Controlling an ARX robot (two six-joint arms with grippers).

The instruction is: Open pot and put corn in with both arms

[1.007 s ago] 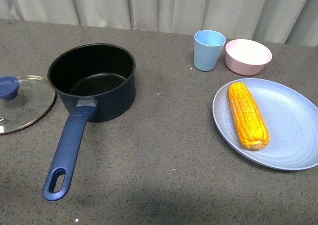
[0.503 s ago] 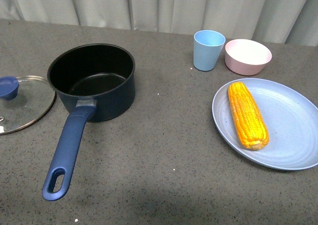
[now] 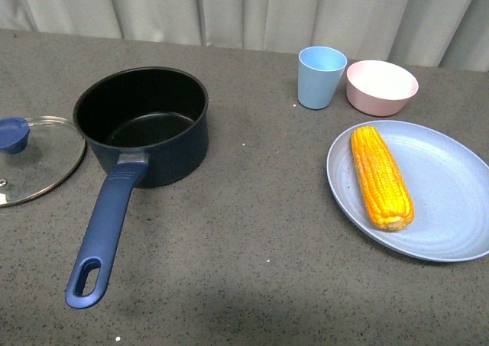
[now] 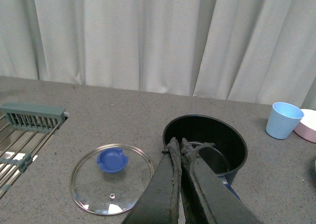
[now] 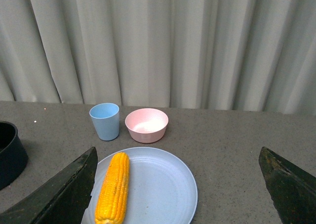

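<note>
The pot (image 3: 145, 124) stood uncovered on the worktop (image 3: 252, 239), with its glass lid (image 3: 42, 163) lying flat just beside it. The corn (image 3: 380, 176) lay on a blue plate (image 3: 451, 201), well apart from the pot. The left pincer (image 4: 178, 147) was clenched on nothing and faced the pot. The right pincer (image 5: 177, 154) gaped wide toward the plate.

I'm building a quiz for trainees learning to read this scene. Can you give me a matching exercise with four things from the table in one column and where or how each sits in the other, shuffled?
Column one:
1. pot
2. corn
3. glass lid
4. blue cup

Column two:
A. lying on the plate
B. flat on the table, left of the pot in the front view
C. upright beside the pink bowl
D. uncovered and empty

Pairs: 1-D, 2-A, 3-B, 4-C
</note>
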